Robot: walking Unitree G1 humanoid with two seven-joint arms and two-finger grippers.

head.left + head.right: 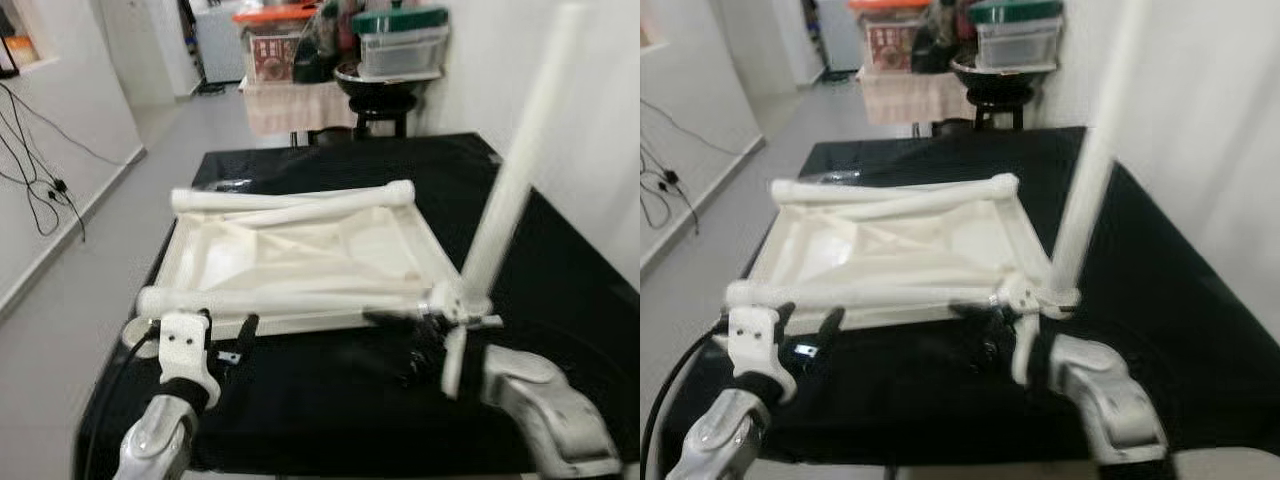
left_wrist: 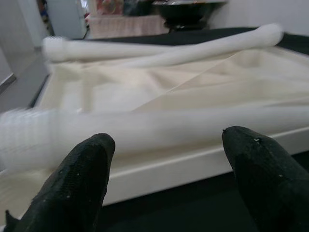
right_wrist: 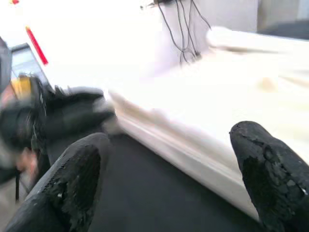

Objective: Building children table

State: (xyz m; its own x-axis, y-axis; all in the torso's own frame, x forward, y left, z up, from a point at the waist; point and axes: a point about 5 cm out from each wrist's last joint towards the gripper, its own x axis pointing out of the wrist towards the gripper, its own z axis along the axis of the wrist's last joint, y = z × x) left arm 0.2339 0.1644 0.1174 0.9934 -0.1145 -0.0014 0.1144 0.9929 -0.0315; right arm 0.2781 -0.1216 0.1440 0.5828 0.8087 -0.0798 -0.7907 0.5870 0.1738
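Black tabletop (image 1: 330, 400) under white table frame (image 1: 290, 250), grey floor (image 1: 90, 290), left tool (image 1: 225, 335) and right tool (image 1: 990, 330) spread open.

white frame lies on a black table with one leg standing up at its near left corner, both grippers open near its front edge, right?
Not quite. The leg stands up at the near right corner of the white frame, as the left eye view shows. The rest holds: the black table, and the left gripper and right gripper open near the front edge.
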